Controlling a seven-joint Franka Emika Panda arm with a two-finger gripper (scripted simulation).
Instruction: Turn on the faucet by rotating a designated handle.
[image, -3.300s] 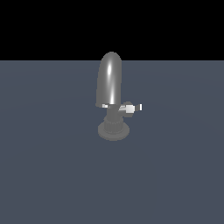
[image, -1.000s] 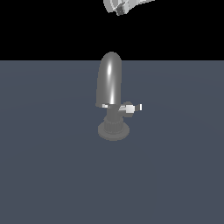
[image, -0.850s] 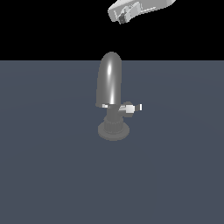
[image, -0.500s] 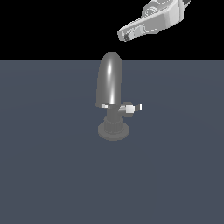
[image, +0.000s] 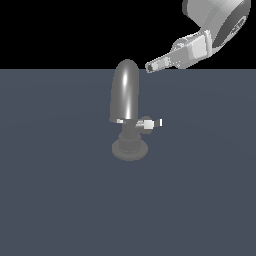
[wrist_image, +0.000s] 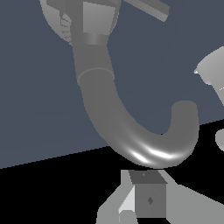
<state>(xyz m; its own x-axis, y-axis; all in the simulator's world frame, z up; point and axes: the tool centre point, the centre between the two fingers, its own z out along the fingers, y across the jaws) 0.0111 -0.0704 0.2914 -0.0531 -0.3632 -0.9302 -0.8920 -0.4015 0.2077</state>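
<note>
The faucet (image: 125, 92) stands on the dark floor with its tall shiny spout, dark valve body and round ribbed base (image: 130, 150). The handle (image: 153, 123) is a thin lever with a white tip, pointing to the exterior view's right from its hub. A shorter white-tipped stub (image: 120, 120) shows on the other side. My gripper (image: 149, 66) hangs up and to the right of the spout's top, clear of it, with its fingers pressed together and empty. In the wrist view the curved spout (wrist_image: 131, 140) lies just past the fingers (wrist_image: 148, 199).
The arm's large wrist (image: 220, 17) fills the exterior view's upper right corner. A pale grey shape (wrist_image: 214, 76) shows at the wrist view's edge; I cannot tell what it is. The dark floor (image: 60, 200) surrounds the faucet.
My gripper has come down from the top edge, shifting toward the exterior view's right, and now sits level with the spout's top. The faucet and handle have not moved.
</note>
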